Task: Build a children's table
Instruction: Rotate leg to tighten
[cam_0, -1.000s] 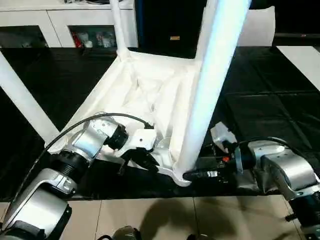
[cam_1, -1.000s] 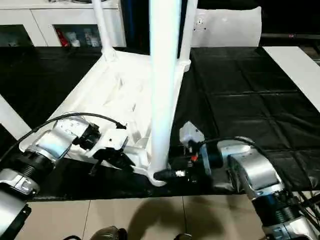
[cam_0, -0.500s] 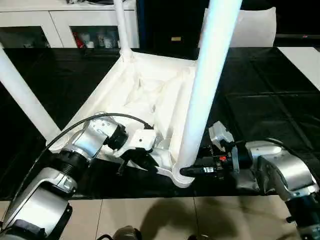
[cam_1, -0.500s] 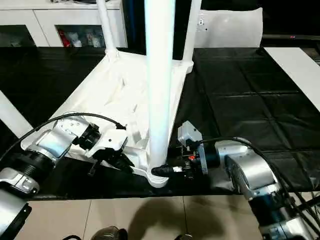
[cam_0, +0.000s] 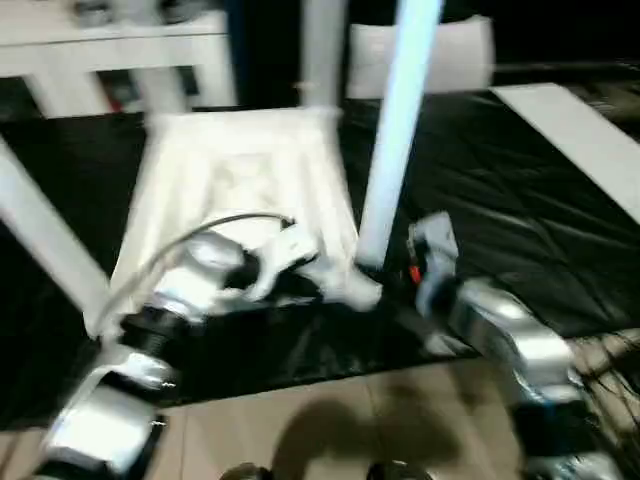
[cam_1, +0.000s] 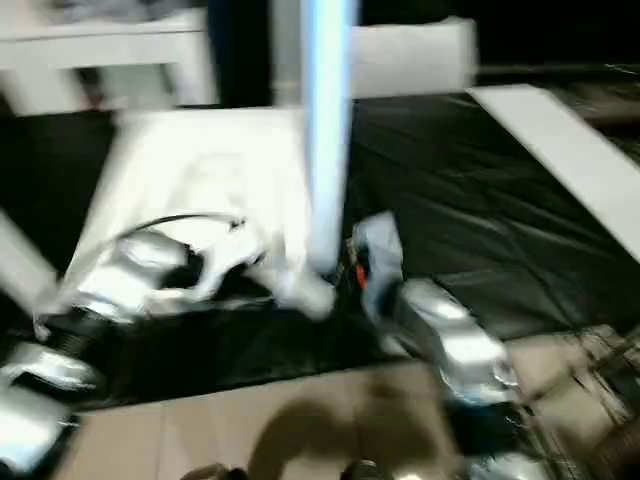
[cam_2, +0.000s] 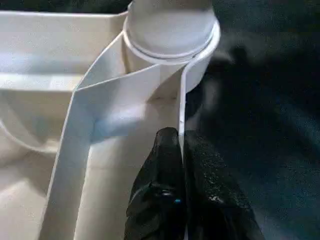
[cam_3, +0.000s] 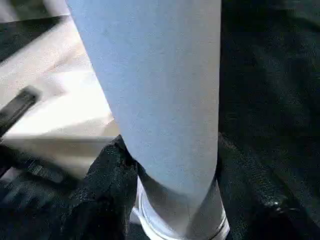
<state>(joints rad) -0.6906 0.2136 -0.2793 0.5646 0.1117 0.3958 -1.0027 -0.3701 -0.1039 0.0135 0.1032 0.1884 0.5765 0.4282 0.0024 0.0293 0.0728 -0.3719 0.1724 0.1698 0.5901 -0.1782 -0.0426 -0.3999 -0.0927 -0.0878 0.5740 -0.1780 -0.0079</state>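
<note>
left wrist view shows the left pincer (cam_2: 181, 150) pinching the tabletop (cam_2: 100, 125) rim; right pincer (cam_3: 165, 165) grips the corner leg (cam_3: 155, 85).

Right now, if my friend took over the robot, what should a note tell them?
Left gripper: shut on the rim of the upside-down tabletop, close to its near corner socket.
Right gripper: fingers either side of the leg standing in that socket.
Done: at least three legs are up.
Left: I can't tell whether this leg is fully seated or the fourth is in; then turn the table upright.
</note>
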